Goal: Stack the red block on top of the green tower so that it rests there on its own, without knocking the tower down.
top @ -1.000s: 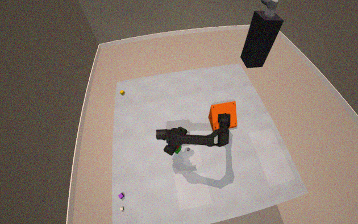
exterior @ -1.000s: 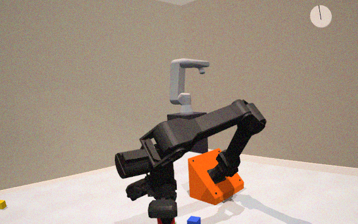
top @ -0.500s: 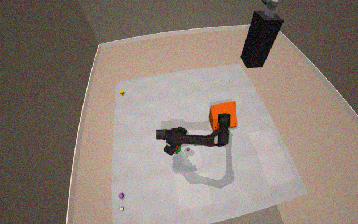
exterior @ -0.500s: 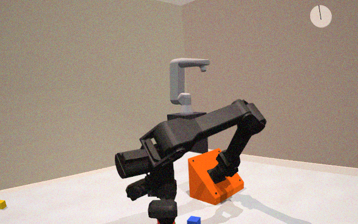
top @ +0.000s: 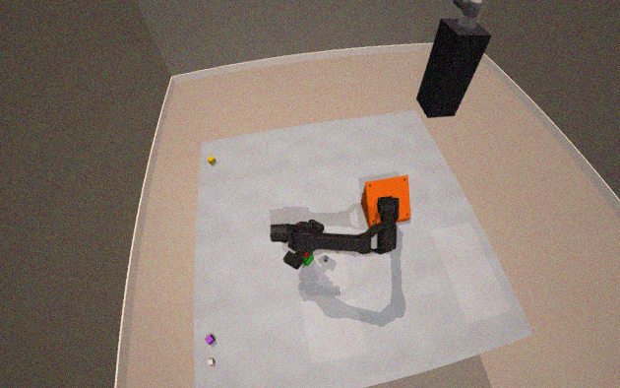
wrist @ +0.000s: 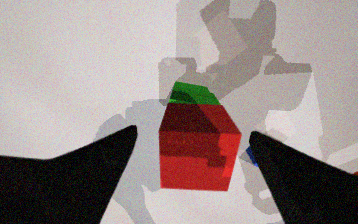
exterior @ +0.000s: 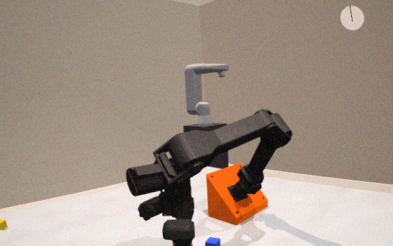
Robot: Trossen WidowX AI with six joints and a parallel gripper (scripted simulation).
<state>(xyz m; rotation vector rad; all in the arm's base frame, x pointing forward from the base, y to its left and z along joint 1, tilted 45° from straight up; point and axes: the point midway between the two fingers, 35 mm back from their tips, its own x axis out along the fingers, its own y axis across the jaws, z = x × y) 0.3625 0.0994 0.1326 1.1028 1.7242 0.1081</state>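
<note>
The red block (wrist: 197, 150) (top: 306, 254) sits on top of the green tower (wrist: 194, 94) (top: 309, 261), and only a strip of green shows behind and below it in the wrist view. My gripper (wrist: 193, 133) (top: 300, 258) (exterior: 178, 231) is open wide. Its two dark fingers stand on either side of the red block with a clear gap on each side. In the exterior view the arm covers most of the stack at the bottom edge.
A blue block (exterior: 213, 241) (wrist: 251, 156) lies close to the right of the tower. The orange arm base (top: 394, 189) (exterior: 223, 193) stands behind. A yellow cube (top: 212, 160) (exterior: 2, 224), a purple cube (top: 210, 339) and a white cube (top: 211, 361) lie far off. A black pillar (top: 453, 69) stands at the back.
</note>
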